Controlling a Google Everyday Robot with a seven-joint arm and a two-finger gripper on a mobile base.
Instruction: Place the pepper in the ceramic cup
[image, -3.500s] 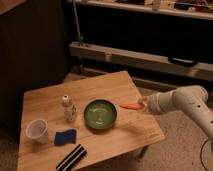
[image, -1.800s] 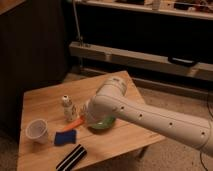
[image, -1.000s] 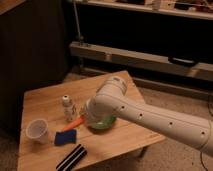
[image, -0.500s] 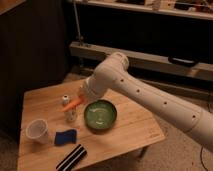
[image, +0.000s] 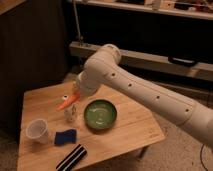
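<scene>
The pepper (image: 66, 103), a slender orange tapered piece, hangs in the air at the tip of my gripper (image: 74, 96), which is shut on it. It is tilted, with its point down to the left, just above the small white shaker (image: 70, 114). The ceramic cup (image: 37, 130), plain white and upright, stands on the wooden table (image: 130, 132) near its front left, to the lower left of the pepper and apart from it. My white arm (image: 145, 90) reaches in from the right.
A green bowl (image: 100, 113) sits mid-table, right of the shaker. A blue sponge (image: 65, 136) lies right of the cup. A black striped object (image: 73, 157) lies at the front edge. Dark shelving stands behind the table.
The arm has swung up and back, lifting the pepper higher. In the last half second it was still moving.
</scene>
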